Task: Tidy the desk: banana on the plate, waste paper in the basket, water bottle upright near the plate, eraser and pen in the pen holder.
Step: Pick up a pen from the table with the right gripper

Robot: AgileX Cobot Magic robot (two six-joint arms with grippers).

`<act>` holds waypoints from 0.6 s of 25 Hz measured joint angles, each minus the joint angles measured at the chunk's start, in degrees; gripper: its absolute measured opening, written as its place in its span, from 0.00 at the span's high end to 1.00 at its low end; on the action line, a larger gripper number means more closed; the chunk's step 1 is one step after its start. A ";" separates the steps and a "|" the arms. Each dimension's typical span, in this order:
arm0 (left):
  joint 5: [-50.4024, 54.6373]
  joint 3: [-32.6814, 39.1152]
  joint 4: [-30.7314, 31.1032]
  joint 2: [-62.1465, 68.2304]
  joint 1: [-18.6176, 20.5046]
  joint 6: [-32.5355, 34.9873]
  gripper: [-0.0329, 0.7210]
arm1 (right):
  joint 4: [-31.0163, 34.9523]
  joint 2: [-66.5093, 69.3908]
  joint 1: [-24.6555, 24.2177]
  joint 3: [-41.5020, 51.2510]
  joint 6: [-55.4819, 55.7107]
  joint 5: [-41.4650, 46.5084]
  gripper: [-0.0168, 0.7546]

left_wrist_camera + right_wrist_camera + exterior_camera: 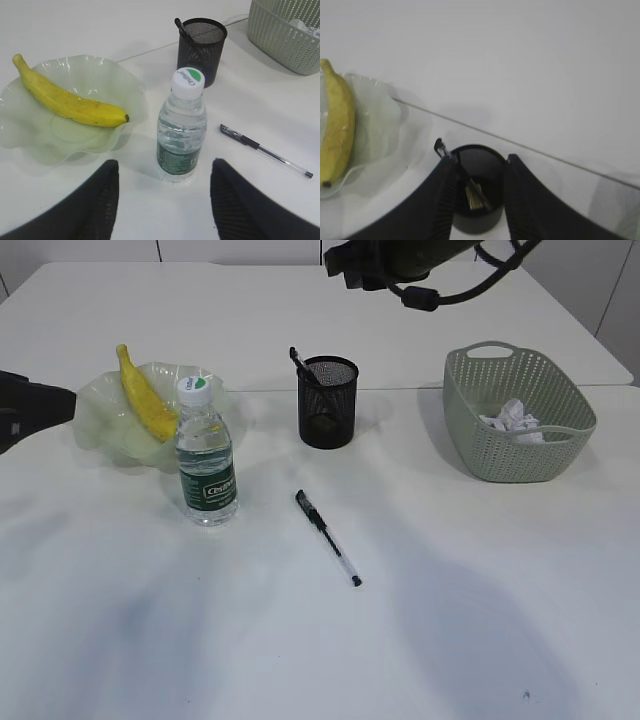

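A yellow banana (145, 400) lies on the pale green plate (95, 405). A clear water bottle (206, 455) stands upright just in front of the plate. The black mesh pen holder (328, 405) holds one pen (298, 360) and a pale eraser (476, 197). A second pen (328, 538) lies flat on the table. Crumpled waste paper (512, 420) sits in the grey basket (520, 455). My left gripper (164, 162) is open and empty, well away from the bottle (182, 131). My right gripper (480, 162) is open and empty, above the pen holder (475, 220).
A seam between two white tabletops (150, 390) runs behind the objects. The right arm (385, 270) hangs at the top of the exterior view. The left arm (30, 410) enters at the left edge beside the plate.
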 joint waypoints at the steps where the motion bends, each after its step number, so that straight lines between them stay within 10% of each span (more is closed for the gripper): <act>1: 0.00 0.00 0.00 0.00 0.00 0.00 0.42 | 0.00 -1.09 0.00 0.00 0.00 2.46 0.65; 15: -0.09 0.00 0.00 0.00 0.00 0.00 0.42 | 5.76 -4.25 1.43 -1.74 0.00 34.30 0.65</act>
